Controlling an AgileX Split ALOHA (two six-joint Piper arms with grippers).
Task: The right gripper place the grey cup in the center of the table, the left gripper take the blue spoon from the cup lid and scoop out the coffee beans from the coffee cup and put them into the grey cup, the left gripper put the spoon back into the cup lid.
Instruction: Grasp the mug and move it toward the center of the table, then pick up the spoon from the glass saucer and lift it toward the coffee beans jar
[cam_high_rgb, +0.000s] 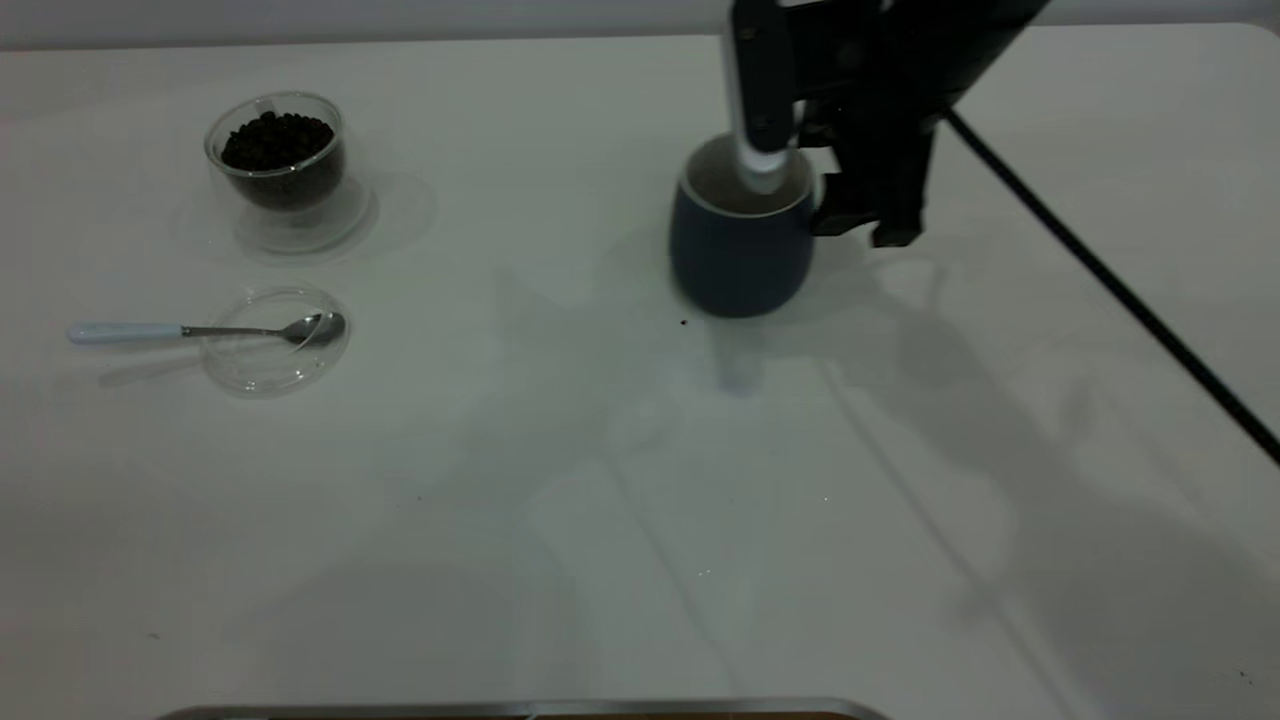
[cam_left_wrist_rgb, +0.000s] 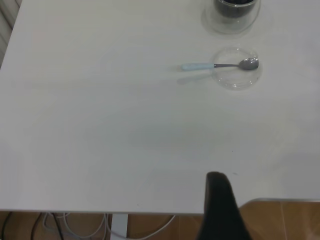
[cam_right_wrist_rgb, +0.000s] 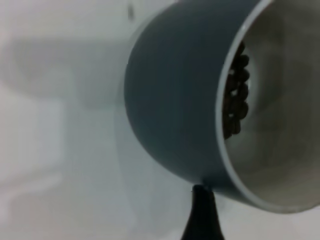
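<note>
The right arm, black and angular, reached in from the top edge, right of centre, and sloped down toward the middle, a black cable trailing off behind it. Its wrist pointed steeply downward, with the right gripper (cam_high_rgb: 825, 205) hanging low at the end. The left arm sat well back at its own side, only the dark tip of the left gripper (cam_left_wrist_rgb: 220, 200) showing.

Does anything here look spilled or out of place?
One tiny dark speck lies on the off-white table beside the dark blue-grey ceramic mug, which the right gripper is at. It may be a stray coffee bean, though it is too small to tell. Otherwise nothing stands out.
</note>
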